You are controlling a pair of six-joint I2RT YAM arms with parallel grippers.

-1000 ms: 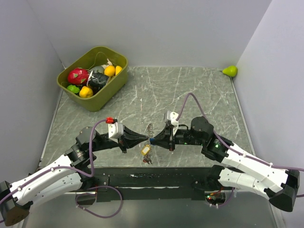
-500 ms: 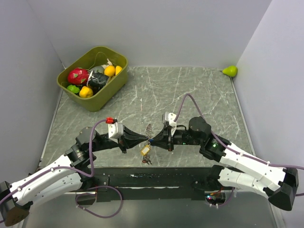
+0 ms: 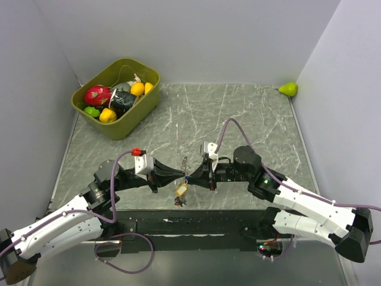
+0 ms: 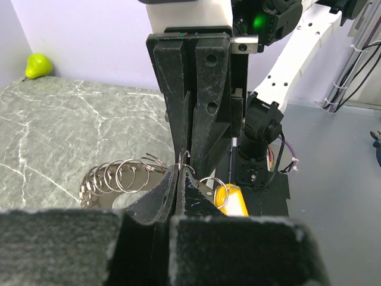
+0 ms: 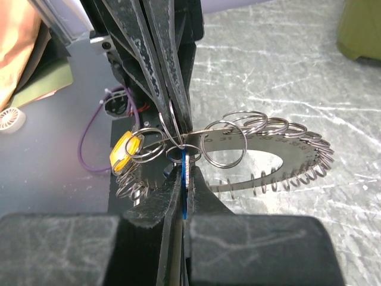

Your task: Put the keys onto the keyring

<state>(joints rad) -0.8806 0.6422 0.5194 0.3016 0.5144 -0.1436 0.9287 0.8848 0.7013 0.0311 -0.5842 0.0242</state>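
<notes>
Two grippers, top view: left gripper (image 3: 180,174) and right gripper (image 3: 193,176) meet tip to tip over the near part of the table (image 3: 238,119).
Keyring, top view: keyring (image 3: 184,162) stands on edge just behind the tips; yellow tag (image 3: 181,189) hangs below them.
Far side: bin (image 3: 132,122) of fruit toys (image 3: 98,95) at the left; pear (image 3: 289,89) in the right corner.
Left wrist view: left gripper (image 4: 180,176) has its jaws pressed together, nipping the keyring (image 4: 119,176) at its edge; its loops fan out to the left. Yellow tag (image 4: 232,199) sits just right of the tips.
Right wrist view: right gripper (image 5: 181,173) is clamped on a blue key (image 5: 186,176), touching the wire loops at the left gripper's tips. Keyring (image 5: 280,132) spreads to the right, yellow tag (image 5: 125,154) to the left.
</notes>
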